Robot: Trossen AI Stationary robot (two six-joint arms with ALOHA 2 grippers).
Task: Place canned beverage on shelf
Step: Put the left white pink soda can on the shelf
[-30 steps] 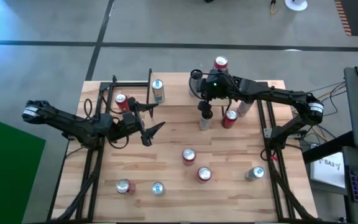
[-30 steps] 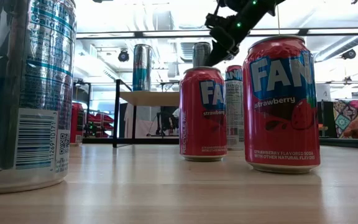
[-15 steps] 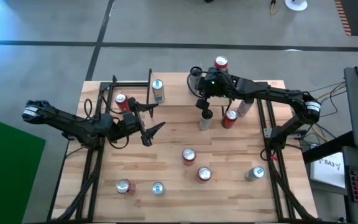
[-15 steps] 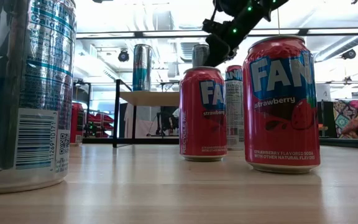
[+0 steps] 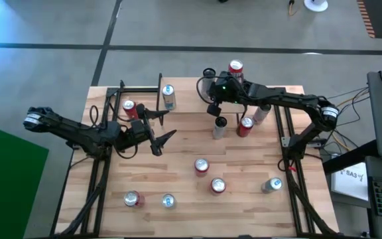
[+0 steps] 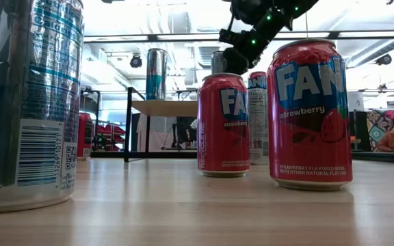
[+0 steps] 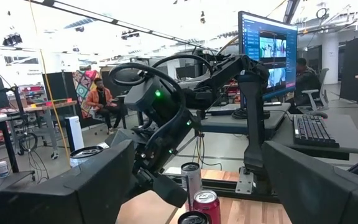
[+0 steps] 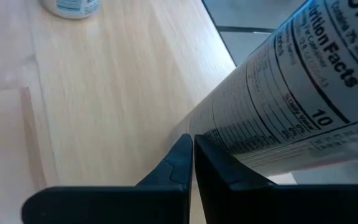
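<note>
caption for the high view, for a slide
Right gripper, shut, beside a silver can; left gripper open near the shelf.

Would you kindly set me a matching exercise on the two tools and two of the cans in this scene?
1 left arm's black tool
2 right arm's black tool
3 tall silver-and-teal can
4 large red strawberry soda can

A on the slatted wooden tabletop
B shut
C atop the small light-wood shelf
D open

Pairs: 1-D, 2-B, 3-C, 4-A
</note>
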